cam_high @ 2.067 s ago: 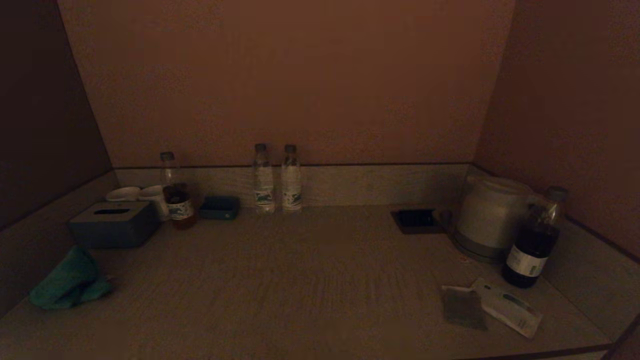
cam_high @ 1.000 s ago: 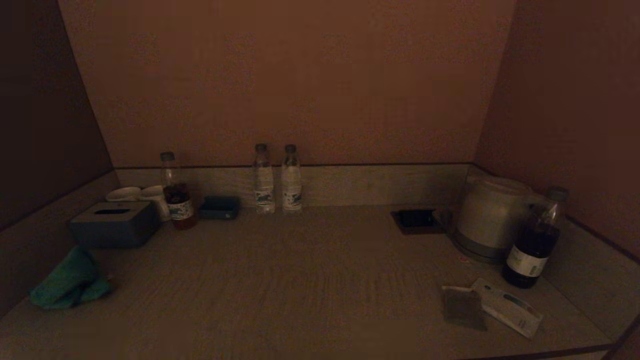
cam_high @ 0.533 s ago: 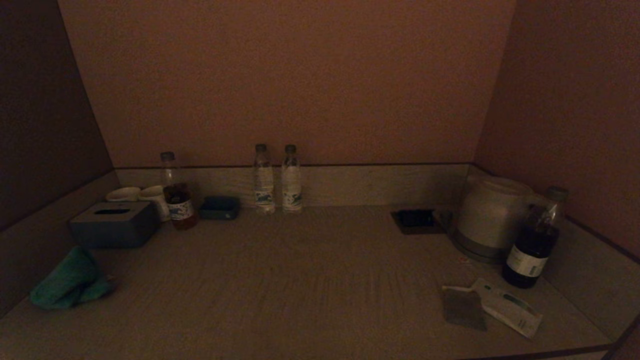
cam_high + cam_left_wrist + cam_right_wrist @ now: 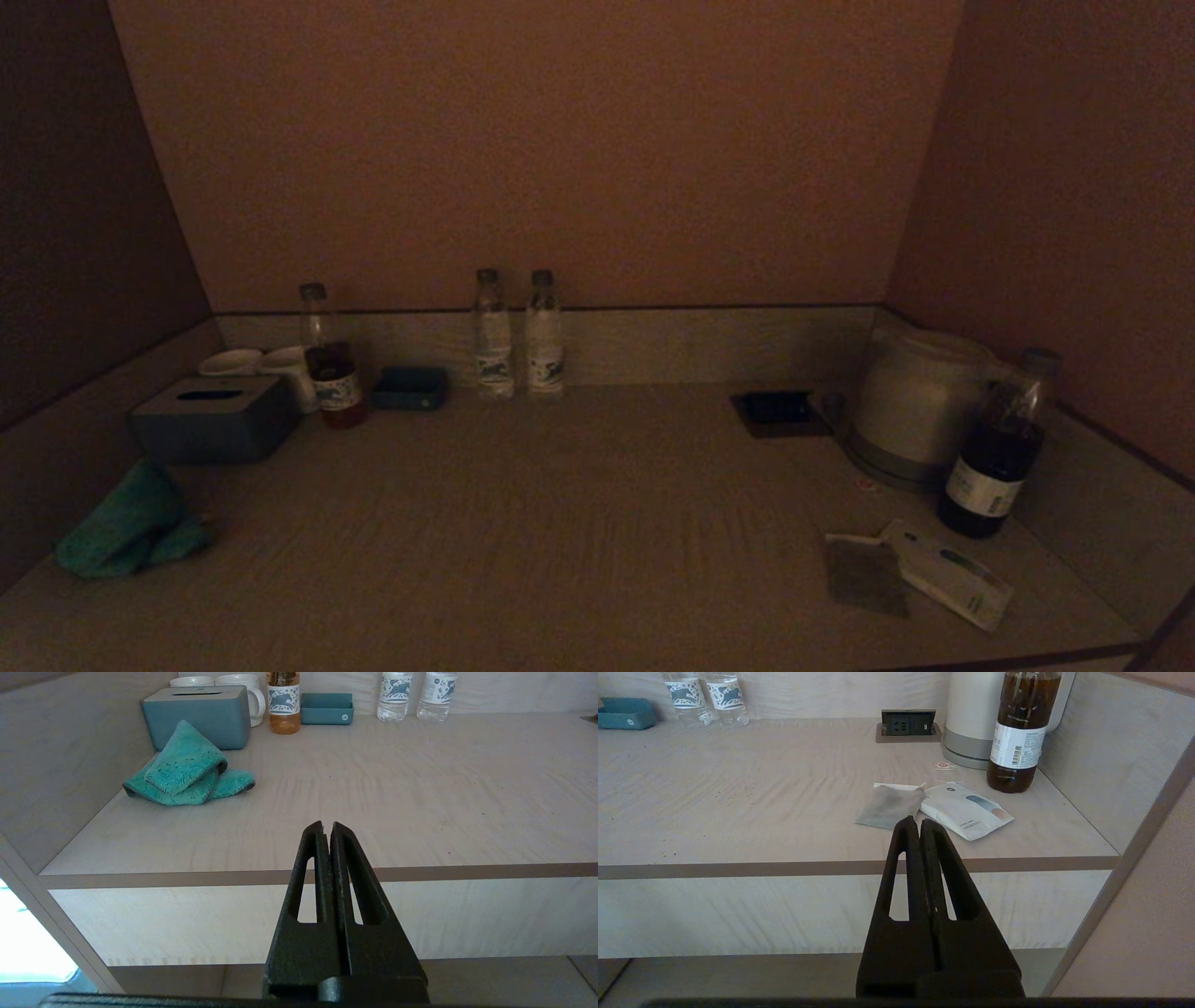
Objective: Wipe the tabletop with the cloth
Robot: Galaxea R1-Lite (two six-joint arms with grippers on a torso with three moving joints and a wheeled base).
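the tabletop [image 4: 579, 523] is a wide pale wood-grain shelf with a low matching rim, set between reddish-brown walls. the cloth [image 4: 126, 527] lies crumpled and folded over itself at the near left corner, against the left rim and just in front of the grey tissue box [image 4: 213, 420]; in the left wrist view the cloth [image 4: 187, 767] shows as teal terry, resting on the surface, with nothing touching it.

the left gripper [image 4: 328, 828] hangs off the front edge of the shelf, below its level, fingers pressed together and holding nothing, well apart from the cloth. the right gripper [image 4: 915, 823] sits the same way off the front edge on the right side, fingers pressed together and empty. neither arm shows in the head view.

behind the tissue box stand two white cups [image 4: 266, 364] and a bottle of amber tea [image 4: 329, 369], then a small teal tray [image 4: 411, 387] and two water bottles [image 4: 518, 336] against the back rim. on the right are a recessed socket panel [image 4: 908, 723], a pale kettle [image 4: 915, 401], a dark drink bottle [image 4: 1020, 732], a grey sachet [image 4: 887, 807] and a white packet [image 4: 966, 809] just beside it.
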